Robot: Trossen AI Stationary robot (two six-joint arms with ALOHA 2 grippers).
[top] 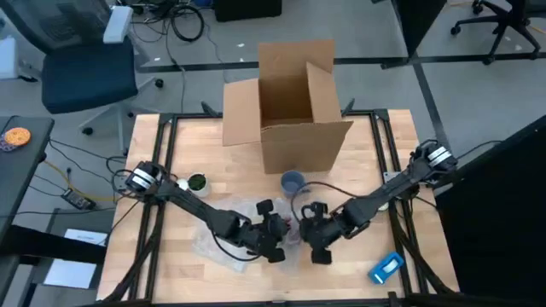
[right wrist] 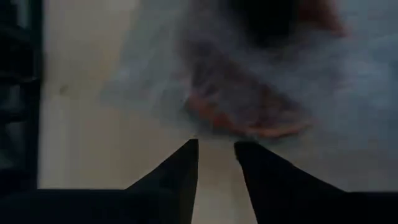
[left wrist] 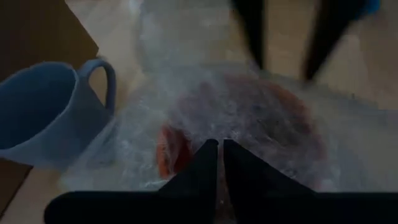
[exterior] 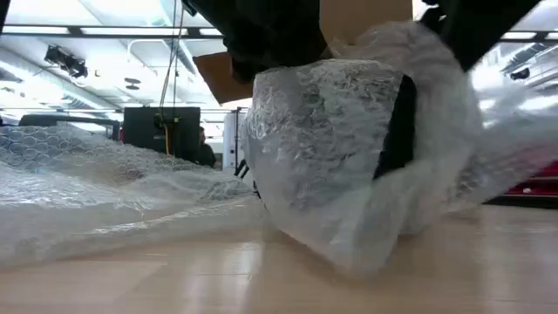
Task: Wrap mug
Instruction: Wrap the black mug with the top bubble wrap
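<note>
A reddish mug [left wrist: 249,118] lies inside a bundle of clear bubble wrap [exterior: 340,148] at the table's middle, near the front. The rest of the sheet [top: 223,232] spreads out on the table to the left. My left gripper [left wrist: 219,149] is at the bundle's left side, its fingers shut together on the wrap. At the bundle's right side, my right gripper [right wrist: 216,148] is open with bare table between its tips. A blue mug [top: 293,181] stands unwrapped just behind the bundle. My left gripper pinches bubble wrap [left wrist: 217,134] between its two fingertips on the side of the bundle facing it, coming in low from the table's left. One layer or several, I cannot tell. The bundle rests on the table. My right gripper has a dark finger [exterior: 397,131] close against the bundle; I cannot tell whether it touches.
An open cardboard box [top: 294,111] stands at the table's far middle, right behind the blue mug. A small green thing [top: 197,182] lies at the left beside my left arm. A blue object [top: 386,268] lies near the front right corner.
</note>
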